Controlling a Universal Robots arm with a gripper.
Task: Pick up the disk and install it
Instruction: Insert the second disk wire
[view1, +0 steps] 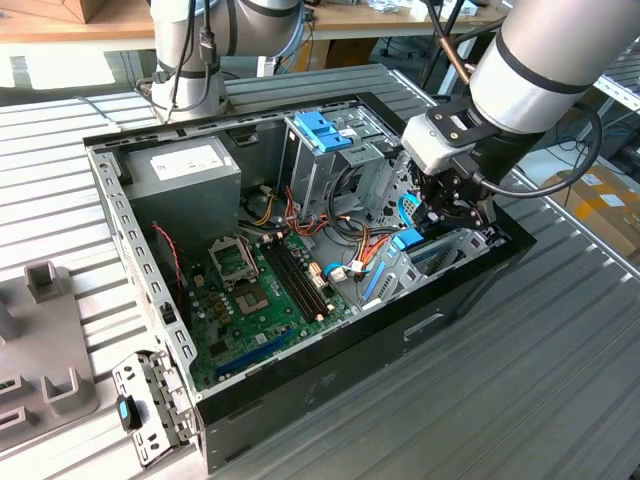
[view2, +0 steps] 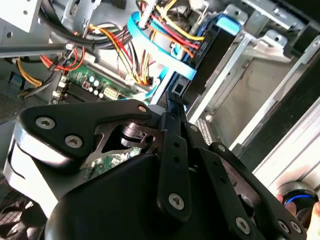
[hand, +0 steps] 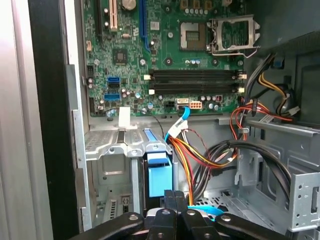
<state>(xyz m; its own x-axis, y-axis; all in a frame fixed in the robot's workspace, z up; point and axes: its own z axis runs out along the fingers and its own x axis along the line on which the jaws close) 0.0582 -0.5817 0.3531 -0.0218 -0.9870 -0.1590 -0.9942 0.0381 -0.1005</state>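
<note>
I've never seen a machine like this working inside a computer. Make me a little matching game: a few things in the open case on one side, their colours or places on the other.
Things:
1. flat green motherboard
2. large grey metal power-supply box
3. blue plastic handle
4. black pincer

Places or colours:
A. atop the metal drive cage
B. far corner of the case, white sticker on top
C. down in the case's bay, at the exterior view's right
D. lying on the case floor

Pairs: 1-D, 2-B, 3-A, 4-C

Black gripper (view1: 452, 208) down inside open black computer case (view1: 420, 330), just above blue-railed disk (view1: 408, 240) in its bay.
</note>
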